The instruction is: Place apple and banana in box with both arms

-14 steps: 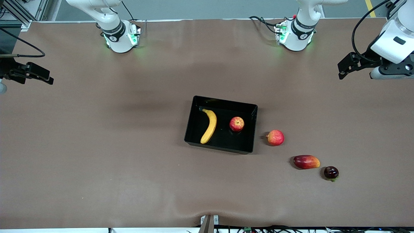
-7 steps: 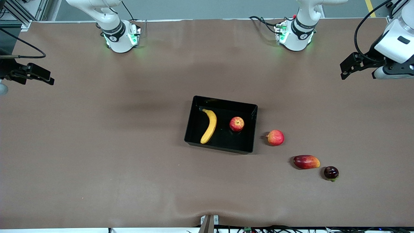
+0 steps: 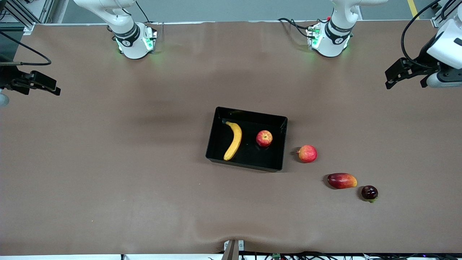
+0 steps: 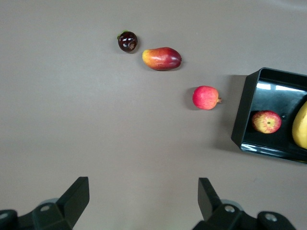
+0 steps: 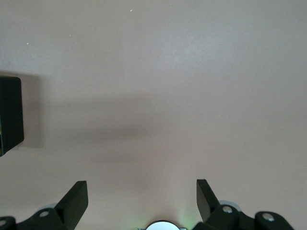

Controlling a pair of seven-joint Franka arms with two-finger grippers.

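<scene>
The black box stands in the middle of the table. The banana lies in it toward the right arm's end, and the apple sits in it toward the left arm's end. My left gripper is open and empty, up over the left arm's end of the table. My right gripper is open and empty over the right arm's end, and that arm waits. The left wrist view shows its open gripper, the apple, the banana and the box. The right wrist view shows its open gripper and a box corner.
A pink-red round fruit lies beside the box toward the left arm's end. A red mango and a dark round fruit lie nearer the front camera. All three show in the left wrist view: fruit, mango, dark fruit.
My left gripper has drawn back toward the left arm's end of the table, away from the box. The right arm, the box and the fruits have not moved.
</scene>
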